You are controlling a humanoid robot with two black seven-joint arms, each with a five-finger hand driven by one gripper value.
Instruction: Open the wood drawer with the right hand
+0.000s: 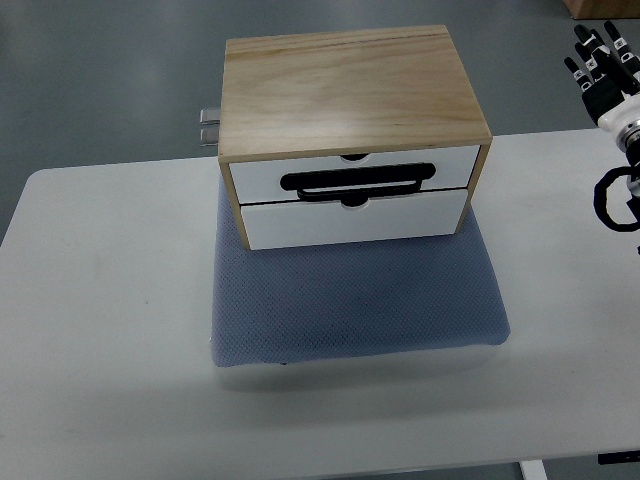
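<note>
A wooden drawer box (345, 90) stands on a blue-grey mat (350, 300) in the middle of the white table (100, 300). Two white drawer fronts face me, the upper one (300, 170) and the lower one (350, 222), both pushed in. A black loop handle (357, 182) lies on the upper front. My right hand (600, 62) is raised at the far upper right, well away from the box, its black fingers spread and holding nothing. The left arm does not show.
A small metal clip (209, 124) sticks out behind the box's left side. Grey floor lies beyond the table's far edge. A black cable loop (615, 200) hangs from my right wrist over the table's right end.
</note>
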